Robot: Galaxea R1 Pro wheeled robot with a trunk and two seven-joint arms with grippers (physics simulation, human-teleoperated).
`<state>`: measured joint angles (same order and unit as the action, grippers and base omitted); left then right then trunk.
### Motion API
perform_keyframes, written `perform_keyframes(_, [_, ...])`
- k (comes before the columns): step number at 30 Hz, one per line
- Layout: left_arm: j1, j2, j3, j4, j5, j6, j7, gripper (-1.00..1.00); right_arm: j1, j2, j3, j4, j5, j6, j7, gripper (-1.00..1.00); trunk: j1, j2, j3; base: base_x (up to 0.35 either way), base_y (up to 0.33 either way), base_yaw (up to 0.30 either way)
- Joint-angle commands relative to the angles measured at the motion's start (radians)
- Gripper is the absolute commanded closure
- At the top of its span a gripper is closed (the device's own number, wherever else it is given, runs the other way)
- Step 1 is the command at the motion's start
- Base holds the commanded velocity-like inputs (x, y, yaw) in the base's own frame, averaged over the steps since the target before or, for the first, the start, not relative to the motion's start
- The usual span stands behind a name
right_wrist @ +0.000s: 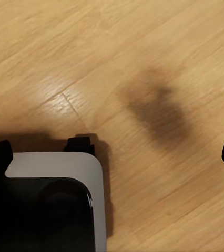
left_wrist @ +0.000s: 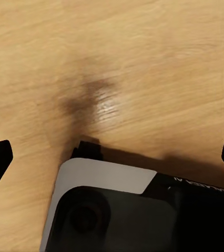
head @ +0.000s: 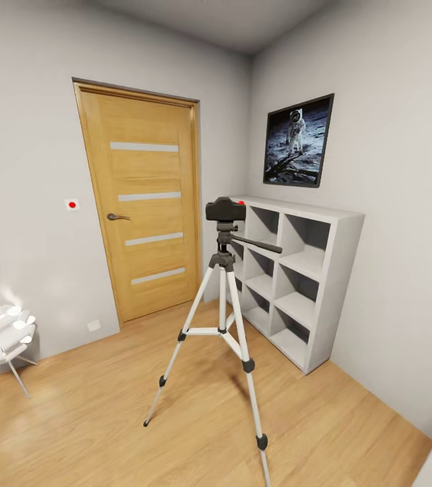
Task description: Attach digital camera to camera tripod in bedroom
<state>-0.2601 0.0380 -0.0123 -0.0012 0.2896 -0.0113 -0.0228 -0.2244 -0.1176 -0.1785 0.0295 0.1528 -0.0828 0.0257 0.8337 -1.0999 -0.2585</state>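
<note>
Digital camera (head: 225, 209) atop camera tripod (head: 224, 318), no jaws nearby.

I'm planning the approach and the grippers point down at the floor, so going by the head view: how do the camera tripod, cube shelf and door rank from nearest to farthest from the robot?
1. camera tripod: centre, with its front foot reaching closest and the digital camera sitting on top.
2. cube shelf: right, against the side wall behind the tripod.
3. door: left of centre, in the back wall.
</note>
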Motion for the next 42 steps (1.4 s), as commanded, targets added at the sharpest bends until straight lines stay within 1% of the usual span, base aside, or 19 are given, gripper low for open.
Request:
perform_keyframes(1, [-0.001,-0.002,-0.002,0.001,0.006,-0.001,-0.003,-1.0,-0.001,-0.001,-0.009,0.003,0.009,-0.006,0.002,-1.0,0.0,-0.001,-0.001,0.0,0.0,0.0])
perform_keyframes(4, [-0.001,-0.005,-0.002,0.001,0.006,-0.002,-0.003,-1.0,-0.001,0.0,-0.009,0.003,0.009,-0.006,0.002,-1.0,0.0,-0.001,-0.001,0.0,0.0,0.0])
perform_keyframes(20, [-0.001,-0.003,-0.002,0.0,0.007,-0.007,-0.003,-1.0,-0.001,0.001,-0.007,0.004,0.009,0.006,0.003,-1.0,0.0,-0.001,-0.001,0.0,0.0,0.0])
perform_keyframes(31, [-0.001,-0.004,-0.007,-0.005,-0.005,-0.011,-0.003,-1.0,-0.001,0.001,-0.007,0.003,0.008,0.009,0.003,-1.0,0.0,-0.001,-0.001,0.0,0.0,0.0])
perform_keyframes(42, [-0.001,-0.004,-0.008,-0.01,-0.007,-0.012,-0.003,-1.0,-0.001,0.003,-0.006,0.004,0.008,0.01,0.001,-1.0,0.0,-0.001,-0.001,0.0,0.0,0.0])
